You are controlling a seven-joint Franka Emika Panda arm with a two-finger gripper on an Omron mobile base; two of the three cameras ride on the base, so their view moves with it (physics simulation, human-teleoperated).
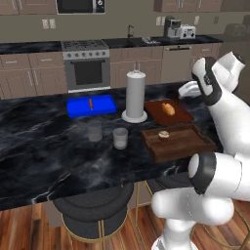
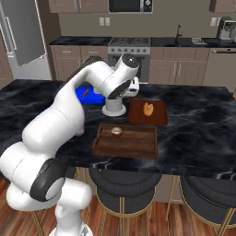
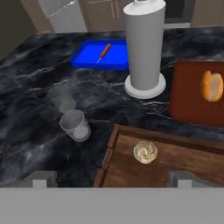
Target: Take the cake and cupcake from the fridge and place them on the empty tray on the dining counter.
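- Hand view: the round cupcake [image 3: 145, 152] stands upright in the tray [image 3: 192, 162], near its left rim, pale swirled top facing up.
- The tray is dark wood, rectangular, low-rimmed, its long axis running along the dining counter's [image 1: 44, 146] near edge.
- The gripper [image 3: 109, 179] hangs above the tray with fingers spread wide, holding nothing.
- The counter top is glossy black, grey-veined stone.

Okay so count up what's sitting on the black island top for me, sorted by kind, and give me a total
Trays: 2, dark wooden tray, blue tray
Glasses: 2
Paper towel roll on its stand: 1
Reddish board: 1
Food and small items: 3, cupcake, bread, orange stick
Total: 9
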